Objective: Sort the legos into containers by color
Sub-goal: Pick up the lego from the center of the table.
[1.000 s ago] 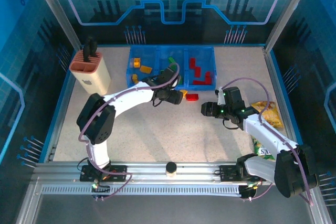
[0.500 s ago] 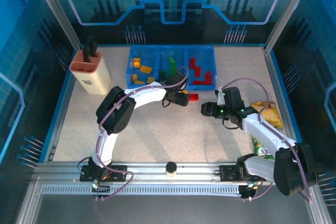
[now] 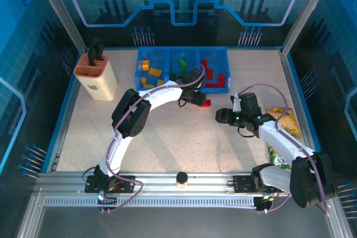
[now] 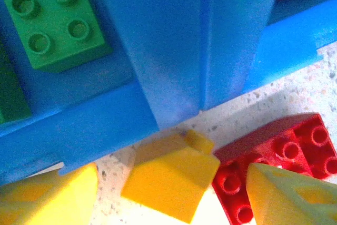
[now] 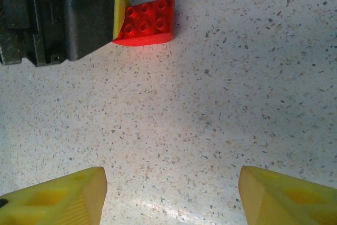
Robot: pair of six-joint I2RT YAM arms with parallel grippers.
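Blue tray [image 3: 167, 50] is filling by colour, yellow, green, red; two bricks are lying outside it.
Your left gripper [image 3: 201, 98] is hanging wide open, gripping nothing, the yellow brick [image 4: 168, 180] loose between its fingers [image 4: 47, 196], the red brick [image 4: 284, 146] just beside its right one, the tray wall crowding close ahead. Your right gripper [image 5: 171, 183] is hovering open, empty, over roomy bare table [image 5: 210, 104].

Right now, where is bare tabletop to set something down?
Free: the tabletop between the two arms, and the patch between the beige holder and the left arm. Crowded: in front of the blue bins, where the left hand straddles a yellow brick beside a red brick.
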